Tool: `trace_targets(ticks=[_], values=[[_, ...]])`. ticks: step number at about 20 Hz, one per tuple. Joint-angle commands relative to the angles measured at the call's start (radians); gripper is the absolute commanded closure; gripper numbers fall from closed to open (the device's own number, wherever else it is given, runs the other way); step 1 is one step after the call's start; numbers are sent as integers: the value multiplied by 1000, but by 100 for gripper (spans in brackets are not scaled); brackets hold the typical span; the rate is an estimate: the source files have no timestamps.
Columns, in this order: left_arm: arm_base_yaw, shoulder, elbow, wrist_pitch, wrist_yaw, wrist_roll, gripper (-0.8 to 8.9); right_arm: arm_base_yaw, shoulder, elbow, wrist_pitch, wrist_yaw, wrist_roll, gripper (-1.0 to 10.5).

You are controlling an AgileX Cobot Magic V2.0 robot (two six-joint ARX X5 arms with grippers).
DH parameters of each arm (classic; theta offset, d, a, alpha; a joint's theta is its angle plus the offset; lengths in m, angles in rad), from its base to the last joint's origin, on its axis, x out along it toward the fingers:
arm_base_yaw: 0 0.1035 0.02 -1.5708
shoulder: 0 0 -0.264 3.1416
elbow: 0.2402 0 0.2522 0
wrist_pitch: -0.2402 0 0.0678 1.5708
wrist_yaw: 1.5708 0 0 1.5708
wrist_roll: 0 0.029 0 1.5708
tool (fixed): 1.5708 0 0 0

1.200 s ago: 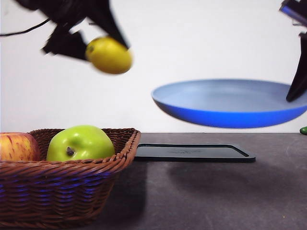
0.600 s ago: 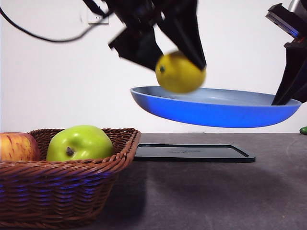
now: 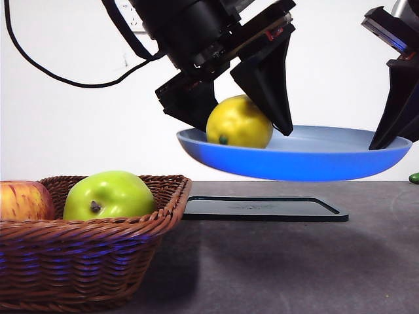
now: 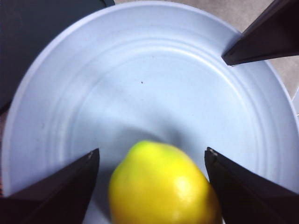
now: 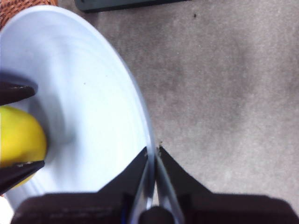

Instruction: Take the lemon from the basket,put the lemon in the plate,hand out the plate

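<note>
The yellow lemon (image 3: 239, 122) lies in the light-blue plate (image 3: 314, 163), at the plate's left side. My left gripper (image 3: 243, 129) is open around it, one black jaw on each side with small gaps; the left wrist view shows the lemon (image 4: 163, 186) on the plate (image 4: 154, 70) between the jaws of the left gripper (image 4: 148, 153). My right gripper (image 5: 153, 149) is shut on the plate's rim (image 5: 84, 93) and holds the plate in the air above the table, at the right in the front view (image 3: 393, 131). The wicker basket (image 3: 85, 255) stands at the lower left.
A green apple (image 3: 109, 195) and a red-yellow apple (image 3: 23, 199) lie in the basket. A flat black tray (image 3: 262, 209) lies on the dark table under the plate. A small green thing (image 3: 414, 178) shows at the right edge.
My left gripper carried the lemon from high at the left, rightward and down into the plate, and its jaws opened. The plate moved a little left and lower.
</note>
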Motion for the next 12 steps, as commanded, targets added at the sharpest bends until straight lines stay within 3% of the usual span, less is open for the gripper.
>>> trace_targets(ticks=[1,12], values=[[-11,3,19,-2,9,-15,421,6,6,14,16,-11,14,944],[-11,-109,186,-163,-21,14,424,5,59,14,16,-5,40,944]])
